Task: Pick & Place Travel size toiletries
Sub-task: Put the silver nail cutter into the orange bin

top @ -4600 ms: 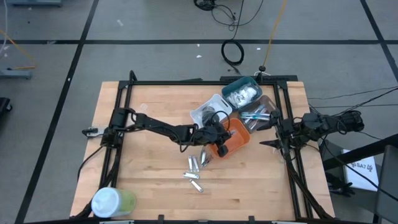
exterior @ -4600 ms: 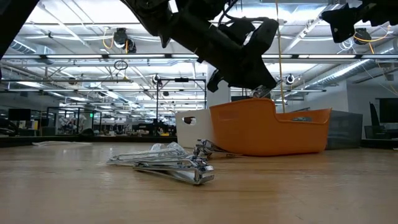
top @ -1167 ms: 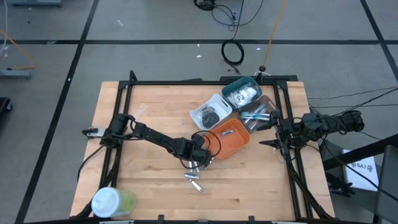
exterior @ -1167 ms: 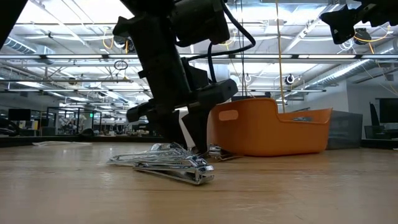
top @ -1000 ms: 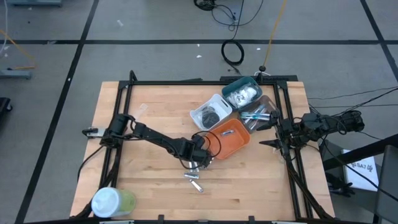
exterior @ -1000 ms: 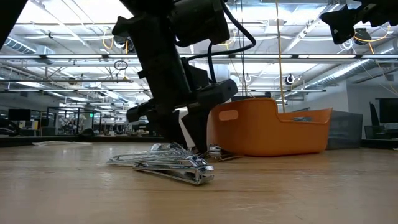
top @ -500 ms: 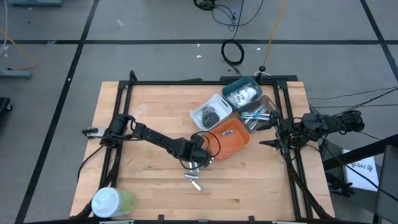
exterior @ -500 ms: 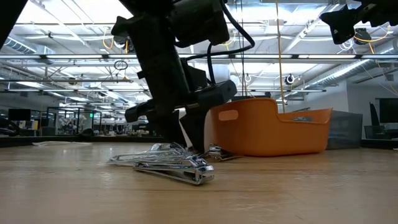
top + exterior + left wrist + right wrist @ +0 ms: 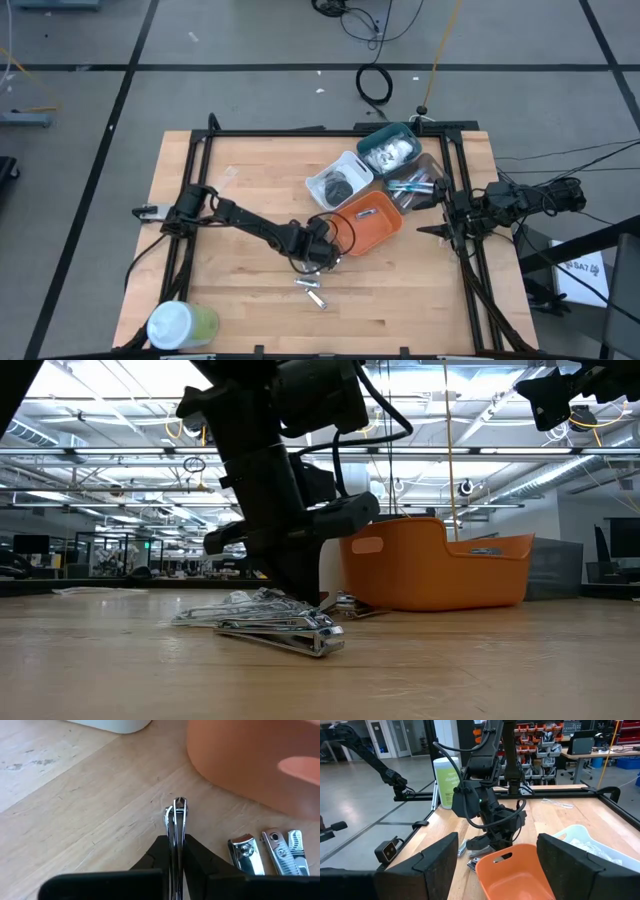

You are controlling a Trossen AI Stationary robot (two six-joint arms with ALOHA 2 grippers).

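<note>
Several small silver toiletries, shaped like nail clippers, lie on the wood near the orange bin (image 9: 368, 222): a pair (image 9: 312, 291) in the high view, a pile (image 9: 280, 625) in the low view, three (image 9: 272, 855) in the left wrist view. My left gripper (image 9: 176, 842) stands over them, beside the orange bin, shut on one silver clipper (image 9: 178, 817). My right gripper (image 9: 507, 870) waits open at the table's right edge, level and holding nothing. My left gripper pinches one silver clipper between its two fingers (image 9: 159, 852), which press on its flat faces and lie along it. The fingers slant steeply down from the table's left. The clipper stands on edge, its free end (image 9: 179, 804) past the fingertips. Whether it is off the wood, I cannot tell.
A white bin (image 9: 340, 180), a teal bin (image 9: 390, 150) and a dark bin (image 9: 420, 185) sit behind the orange one at the back right. A large white-and-green cylinder (image 9: 180, 325) stands at the near left corner. A black frame (image 9: 300, 132) rims the table.
My left gripper has shut on the silver clipper after moving down and across to it, beside the orange bin. The other clippers have kept still.
</note>
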